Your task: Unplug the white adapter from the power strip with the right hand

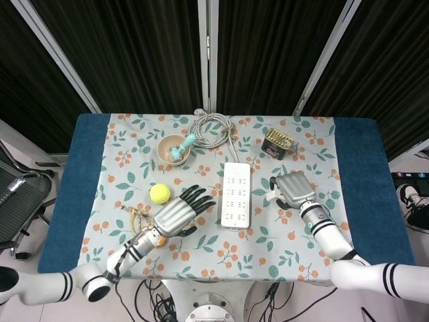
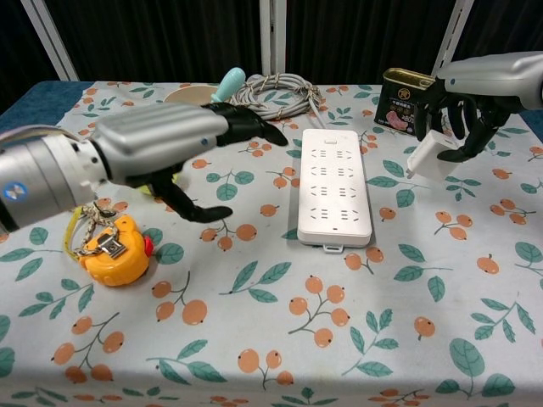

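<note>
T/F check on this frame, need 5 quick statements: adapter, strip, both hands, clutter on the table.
1. The white adapter is plugged into the power strip. False: it is off the strip, held to its right.
2. The right hand holds the adapter. True.
3. The left hand presses on the power strip. False: it hovers left of the strip with fingers spread, holding nothing.
4. A tennis ball lies on the table left of the strip. True.
5. The tin can stands at the table's near edge. False: it stands toward the far side, beyond the right hand.
</note>
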Tool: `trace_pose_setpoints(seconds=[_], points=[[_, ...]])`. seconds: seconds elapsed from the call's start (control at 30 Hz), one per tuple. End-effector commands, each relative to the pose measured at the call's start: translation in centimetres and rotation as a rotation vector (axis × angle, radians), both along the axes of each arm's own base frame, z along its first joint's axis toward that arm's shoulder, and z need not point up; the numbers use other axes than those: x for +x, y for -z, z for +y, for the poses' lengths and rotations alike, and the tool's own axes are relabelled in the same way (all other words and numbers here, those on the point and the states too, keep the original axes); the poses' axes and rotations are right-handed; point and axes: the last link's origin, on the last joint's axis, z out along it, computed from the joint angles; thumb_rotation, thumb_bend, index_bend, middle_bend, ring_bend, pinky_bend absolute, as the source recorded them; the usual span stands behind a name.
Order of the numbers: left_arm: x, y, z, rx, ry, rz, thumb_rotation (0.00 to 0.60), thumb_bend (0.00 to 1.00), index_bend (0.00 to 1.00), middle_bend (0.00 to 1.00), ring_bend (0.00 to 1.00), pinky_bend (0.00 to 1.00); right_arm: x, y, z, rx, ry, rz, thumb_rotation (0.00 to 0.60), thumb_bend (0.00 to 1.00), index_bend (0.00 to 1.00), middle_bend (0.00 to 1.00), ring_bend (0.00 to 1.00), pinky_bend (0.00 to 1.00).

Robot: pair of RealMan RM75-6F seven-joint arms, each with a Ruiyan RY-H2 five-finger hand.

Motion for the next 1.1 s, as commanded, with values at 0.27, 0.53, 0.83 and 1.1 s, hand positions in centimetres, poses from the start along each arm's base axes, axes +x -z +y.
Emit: trace_pose_setpoints(seconds=[0.27, 0.53, 0.83, 1.1], points=[[-4.1, -5.3, 0.7, 0.138, -0.143, -0.058, 0.600, 0.29, 0.12, 0.11, 0.01, 0.02, 0.0, 1.9, -1.9, 0.056, 0.058, -0.036, 0.600, 0.29, 0.04, 0.26, 0.08, 0.27], [-10.3, -10.1, 0.7, 0.258, -0.322, -0.053, 0.600, 0.28, 0.12, 0.11, 0.01, 0.02, -1.0, -0.8, -1.8, -0.003, 0.091, -0.050, 0.600, 0.29, 0.00, 0.08, 0.00, 0.19], [-19.6, -17.4, -2.4, 0.465, -0.603, 0.016, 0.600, 0.28, 0.12, 0.11, 0.01, 0.02, -6.1, -8.3, 3.8, -0.277, 0.009, -0.134, 0.600, 0.29, 0.00, 0.10, 0.00, 0.14], [-22.8, -19.9, -7.5, 0.530, -0.726, -0.026, 0.600, 0.28, 0.12, 0.11, 0.02, 0.02, -11.0, -11.9, 10.1, -0.420, -0.003, -0.231, 0.600, 0.29, 0.00, 0.10, 0.00, 0.10]])
